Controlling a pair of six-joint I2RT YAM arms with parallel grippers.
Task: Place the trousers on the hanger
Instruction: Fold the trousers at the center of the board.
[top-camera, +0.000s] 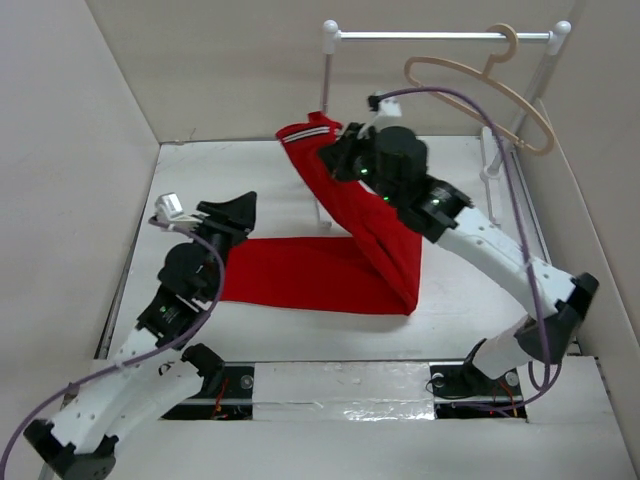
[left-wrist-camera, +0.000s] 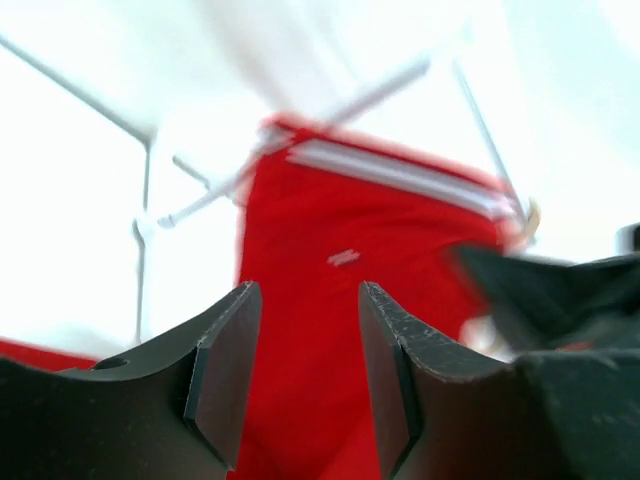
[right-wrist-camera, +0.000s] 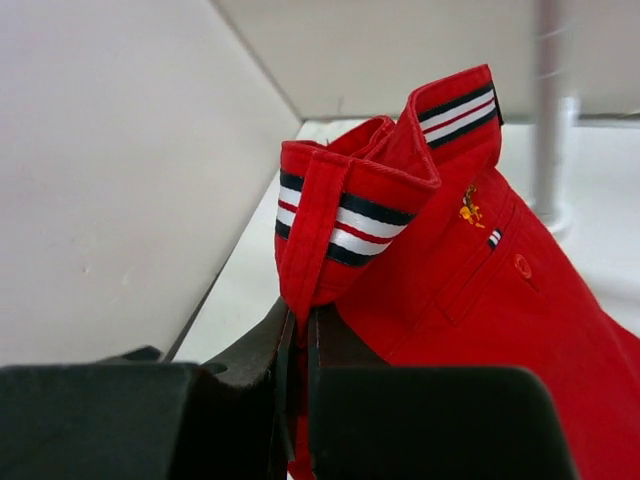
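The red trousers lie partly on the table, one folded leg flat and the waist end lifted. My right gripper is shut on the striped waistband, which it holds up above the table. In the right wrist view the waistband stands pinched between my right gripper's fingers. My left gripper hovers open by the left end of the flat leg. Its wrist view shows the jaws of my left gripper apart with nothing between them, the trousers hanging beyond. The beige hanger hangs from the rack bar at the back right.
A white-posted rack with a silver bar stands at the back of the table, one post close behind the lifted waistband. Pale walls close in the table on the left, back and right.
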